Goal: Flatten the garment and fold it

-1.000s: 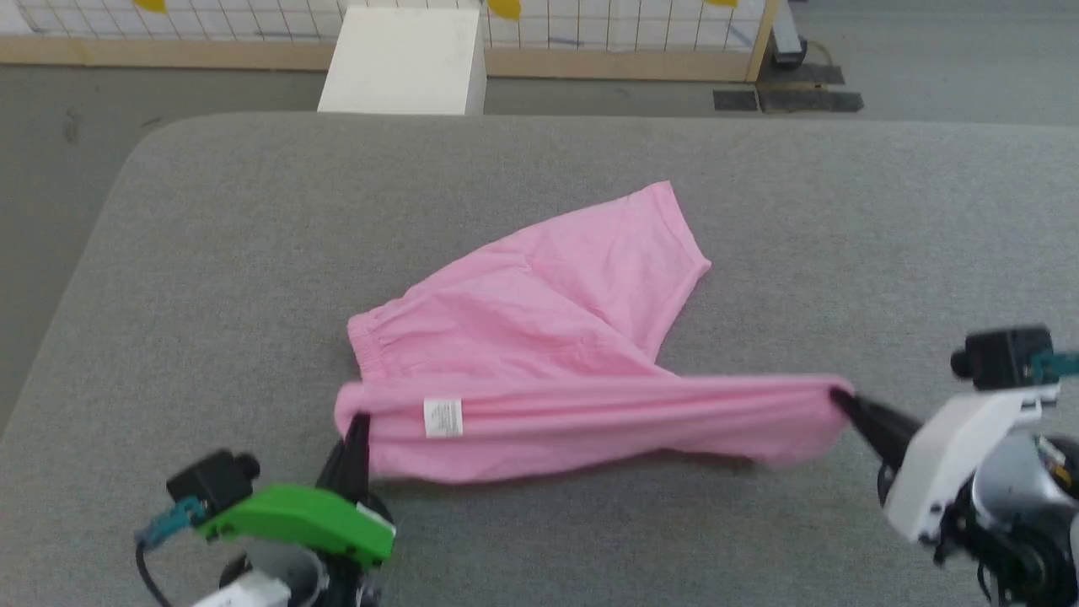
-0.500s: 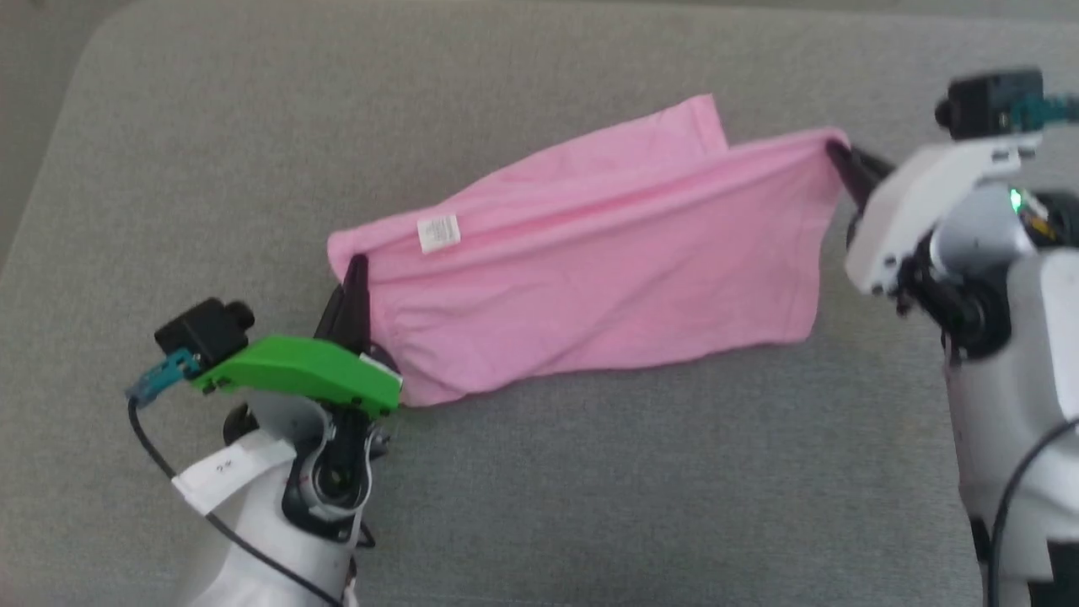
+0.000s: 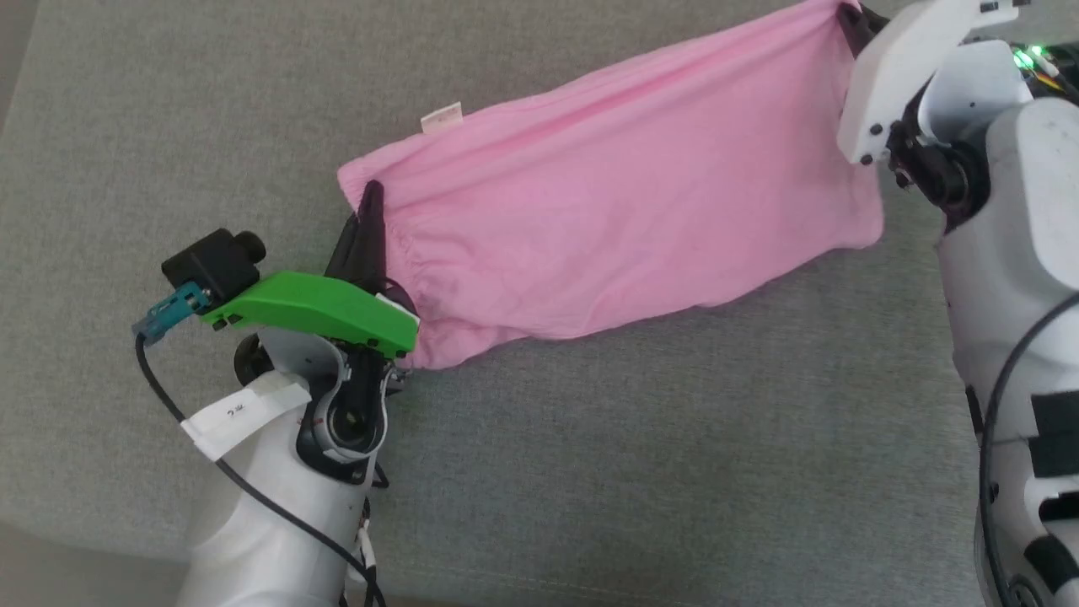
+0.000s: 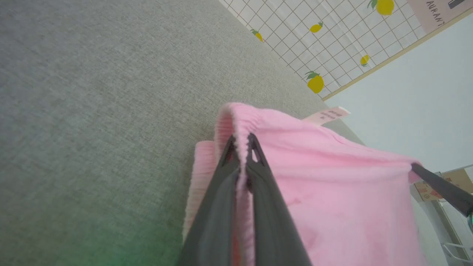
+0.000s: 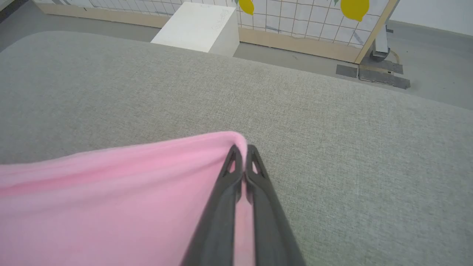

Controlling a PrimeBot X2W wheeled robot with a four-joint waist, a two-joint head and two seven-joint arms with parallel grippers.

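The garment (image 3: 615,211), light pink pants, hangs stretched between my two grippers above the grey padded table (image 3: 590,438). My left gripper (image 3: 371,194) is shut on the gathered waistband end (image 4: 242,122); a small white tag (image 3: 441,118) sticks up from the top edge. My right gripper (image 3: 847,13), at the top right of the head view, is shut on the far corner (image 5: 236,138). The lower edge of the cloth droops toward the table; I cannot tell whether it touches. In the left wrist view the right arm's dark finger (image 4: 441,188) shows at the far corner.
The grey table's near edge (image 3: 84,548) runs along the bottom left of the head view. Beyond the far edge stand a white box (image 5: 199,27) and a lemon-patterned grid panel (image 5: 314,16) on the floor.
Both grippers have carried the garment up the head view, so it now hangs as one stretched panel. The head camera has tilted down.
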